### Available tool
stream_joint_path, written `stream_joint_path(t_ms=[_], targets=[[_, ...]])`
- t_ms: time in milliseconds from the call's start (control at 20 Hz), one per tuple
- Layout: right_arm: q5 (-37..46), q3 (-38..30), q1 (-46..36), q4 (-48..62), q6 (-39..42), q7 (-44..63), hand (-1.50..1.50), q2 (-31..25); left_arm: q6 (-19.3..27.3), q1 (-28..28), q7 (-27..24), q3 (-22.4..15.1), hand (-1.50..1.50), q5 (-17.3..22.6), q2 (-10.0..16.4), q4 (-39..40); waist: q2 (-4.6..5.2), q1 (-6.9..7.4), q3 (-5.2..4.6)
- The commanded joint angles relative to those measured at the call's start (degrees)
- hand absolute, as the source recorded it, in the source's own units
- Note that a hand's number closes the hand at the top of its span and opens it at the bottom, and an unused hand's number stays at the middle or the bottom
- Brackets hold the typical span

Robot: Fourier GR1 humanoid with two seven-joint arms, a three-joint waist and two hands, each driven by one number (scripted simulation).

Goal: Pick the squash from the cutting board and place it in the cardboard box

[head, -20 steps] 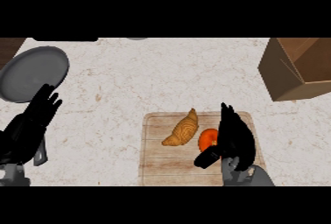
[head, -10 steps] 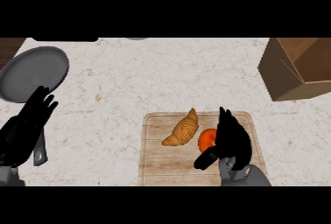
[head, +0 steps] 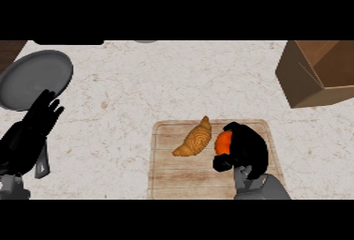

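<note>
Squash (head: pixel 223 142), smooth and orange, lies on the right side of the cutting board (head: pixel 180 173), with the right hand (head: pixel 243 150) curled round it. By my judgement the lift and carry are both left to do. Just beside it is a ridged golden croissant (head: pixel 195 138) on the pale, grained wood. The brown cardboard box (head: pixel 311 75) stands well apart, upper right, on the mottled tabletop (head: pixel 152 84). The left hand (head: pixel 31 133) rests open at left.

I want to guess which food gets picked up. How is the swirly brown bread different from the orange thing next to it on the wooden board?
The croissant is golden-brown with ridges; the squash is bright orange. The croissant lies free and fully in sight; the squash is mostly hidden under the right hand, whose fingers curl round it. Both lie on the cutting board, side by side.
</note>
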Motion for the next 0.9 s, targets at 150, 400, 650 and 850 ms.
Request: stream_joint_path(t_ms=[150,400,650,850], targets=[[2.3,-2.1,-5.2,5.7,0.0,5.5,1.5,0.8,-0.4,-2.0,1.6,1.6,0.0,-0.3,0.1,0.0,0.06,0.04,0.02],[1.0,-4.8,-11.3,13.4,-0.5,1.9,1.5,0.8,-1.3,-0.3,0.2,0.4,0.0,-1.4,-1.2,-0.6,0.22,0.8,0.03],[-3.1,-17.5,-28.5,31.8,3.3,-13.1,1.5,-4.6,-0.9,-3.7,0.5,-1.7,0.0,-1.9,-2.6,0.0,1.78,3.98,0.09],[-1.2,-19.6,-37.7,47.9,-1.1,-19.9,1.5,-5.9,-0.1,-3.3,1.5,-1.3,0.0,-2.8,-2.2,-1.1,1.14,3.21,0.08]])
